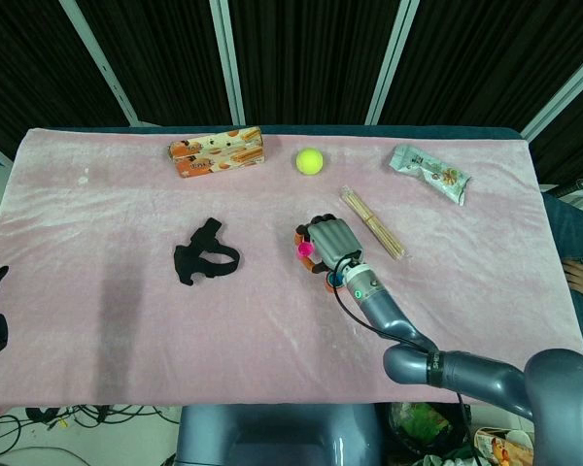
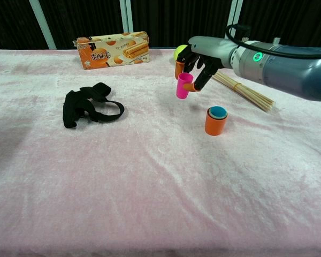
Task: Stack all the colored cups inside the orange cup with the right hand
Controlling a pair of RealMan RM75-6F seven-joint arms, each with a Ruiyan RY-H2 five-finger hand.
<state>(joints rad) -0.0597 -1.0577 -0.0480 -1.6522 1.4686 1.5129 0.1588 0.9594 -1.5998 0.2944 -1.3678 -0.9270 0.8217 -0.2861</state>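
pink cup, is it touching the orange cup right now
Apart. The chest view shows the pink cup lifted off the cloth in the right hand, with bare pink cloth between it and the orange cup standing lower right.
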